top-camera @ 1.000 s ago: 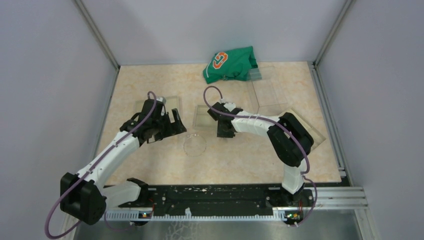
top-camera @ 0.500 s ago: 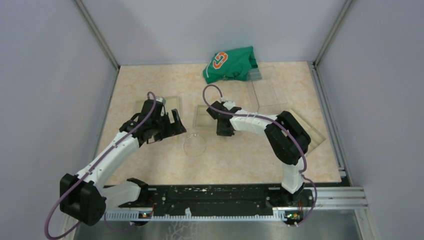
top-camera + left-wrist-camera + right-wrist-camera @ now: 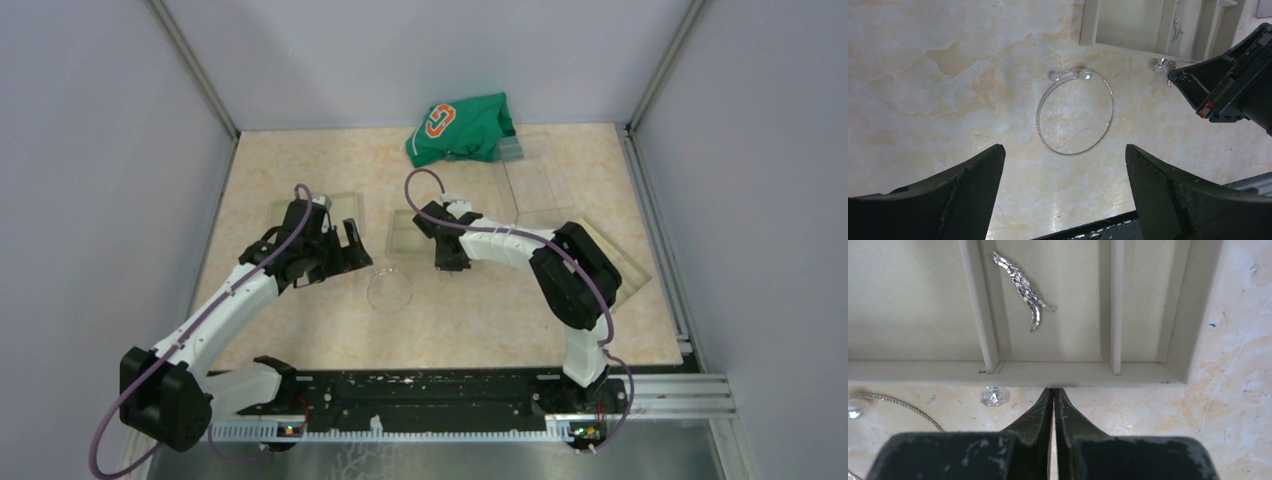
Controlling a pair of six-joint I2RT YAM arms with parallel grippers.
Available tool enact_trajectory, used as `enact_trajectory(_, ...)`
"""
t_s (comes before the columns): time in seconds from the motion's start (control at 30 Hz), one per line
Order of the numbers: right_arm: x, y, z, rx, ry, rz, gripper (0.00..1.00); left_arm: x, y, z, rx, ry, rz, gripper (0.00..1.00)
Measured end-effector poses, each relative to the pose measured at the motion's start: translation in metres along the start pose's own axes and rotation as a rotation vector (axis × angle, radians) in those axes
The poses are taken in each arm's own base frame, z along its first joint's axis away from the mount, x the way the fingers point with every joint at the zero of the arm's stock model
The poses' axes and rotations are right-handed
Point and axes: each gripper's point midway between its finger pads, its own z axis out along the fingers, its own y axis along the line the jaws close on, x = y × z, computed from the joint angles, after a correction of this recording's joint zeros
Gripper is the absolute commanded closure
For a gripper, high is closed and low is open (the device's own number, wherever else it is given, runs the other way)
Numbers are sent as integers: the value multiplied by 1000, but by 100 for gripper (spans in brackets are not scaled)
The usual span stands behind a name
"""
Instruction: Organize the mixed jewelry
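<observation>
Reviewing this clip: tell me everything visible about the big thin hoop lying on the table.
The hoop is a thin, silvery, finely textured wire bent into an open ring; its two ends overlap slightly, each capped with a small round pearly bead. It looks like metal and undeformed. It lies flat on the marbled tabletop, on the robot's side of the beige-grey compartment box, under the open left gripper, which hovers above without contact. Nothing touches it; a small crystal piece lies apart beside it.
</observation>
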Motion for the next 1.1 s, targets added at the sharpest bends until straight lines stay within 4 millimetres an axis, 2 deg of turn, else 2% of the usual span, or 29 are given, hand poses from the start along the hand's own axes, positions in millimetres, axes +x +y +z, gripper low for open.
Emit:
enact_trajectory(0.13, -2, -2, -9, -9, -2, -10, 100, 0, 0, 0, -1, 1, 0, 4)
enact_trajectory(0.37, -27, 3, -47, -85, -82, -1, 100, 0, 0, 0, -1, 1, -1, 4)
enact_trajectory(0.47, -31, 3, -52, -94, -95, -6, 100, 0, 0, 0, -1, 0, -3, 4)
enact_trajectory(0.67, -34, -3, -51, -80, -99, -5, 100, 0, 0, 0, -1, 0, -7, 4)
enact_trajectory(0.8, -48, -9, -46, -63, -107, 6, 100, 0, 0, 0, -1, 0, -7, 4)
enact_trajectory(0.9, -62, -10, -39, -48, -122, 7, 100, 0, 0, 0, -1, 0, -8, 4)
enact_trajectory(1.03, -70, -11, -21, -25, -120, -2, 100, 0, 0, 0, -1, 1, -8, 4)
enact_trajectory(1.1, -68, -12, -11, -11, -107, -11, 85, 0, 0, 0, -1, 1, -8, 4)
